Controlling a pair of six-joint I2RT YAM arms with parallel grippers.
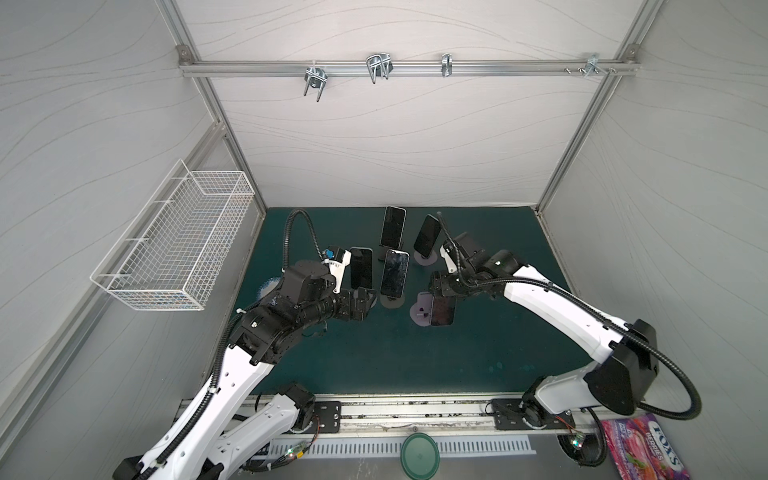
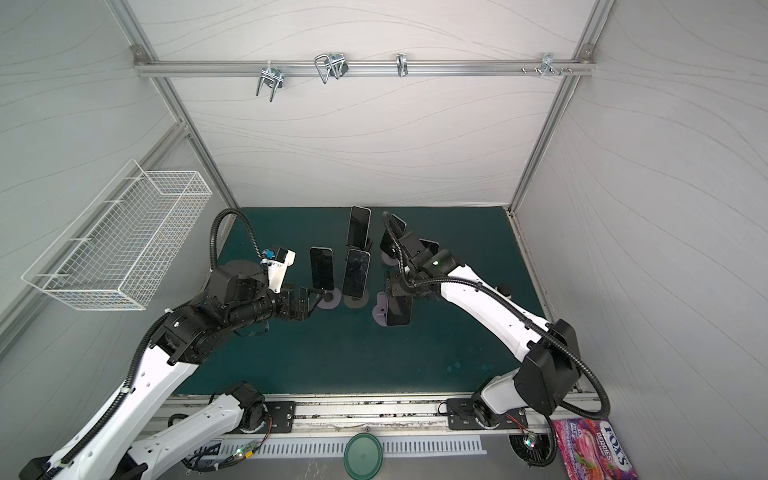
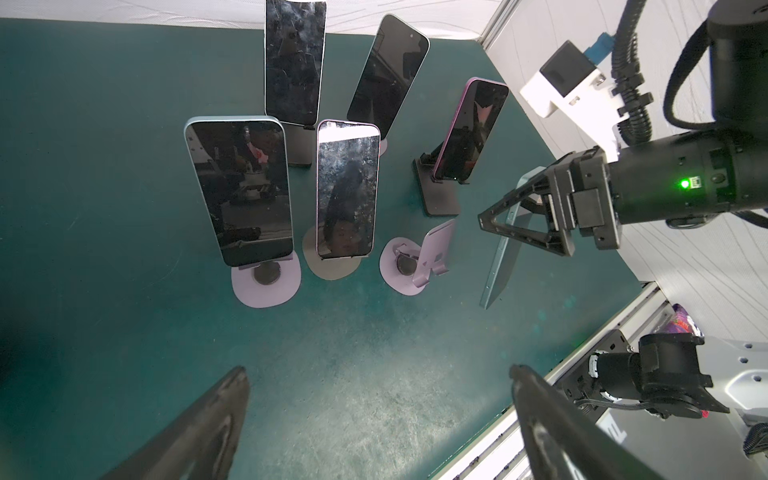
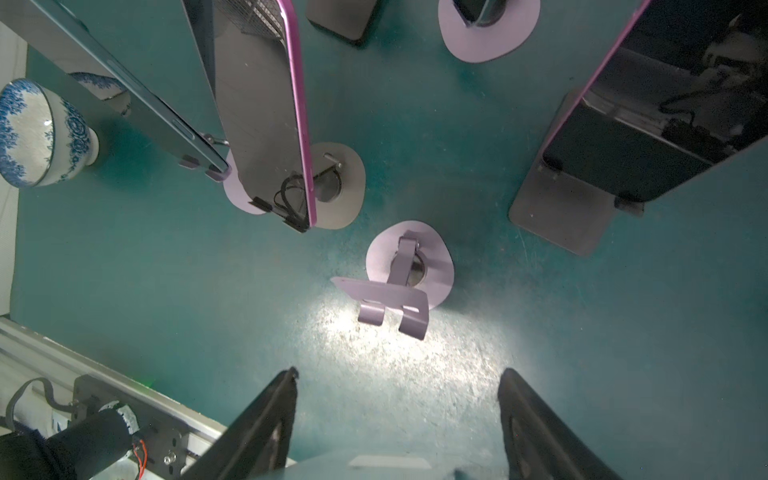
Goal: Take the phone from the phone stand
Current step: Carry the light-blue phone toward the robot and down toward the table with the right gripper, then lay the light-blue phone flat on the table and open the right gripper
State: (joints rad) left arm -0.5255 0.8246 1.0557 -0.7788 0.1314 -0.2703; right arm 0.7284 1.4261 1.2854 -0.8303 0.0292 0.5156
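My right gripper [image 1: 441, 287] is shut on a light-blue-edged phone [image 3: 503, 253], which hangs tilted over the green mat. Its dark screen [image 1: 442, 311] shows in both top views. In the right wrist view only the phone's top edge [image 4: 374, 465] shows between the fingers [image 4: 266, 415]. Next to it stands an empty lilac phone stand [image 4: 409, 270], apart from the phone. Several other phones rest on stands, among them a pale-blue one [image 3: 241, 191] and a pink-rimmed one [image 3: 347, 187]. My left gripper [image 3: 379, 374] is open over bare mat, in front of that group.
A blue-and-white bowl [image 4: 41, 133] sits on the mat behind my left arm. A white wire basket [image 1: 174, 245] hangs on the left wall. A green lid [image 1: 419, 455] and a candy bag [image 1: 648, 449] lie beyond the front rail.
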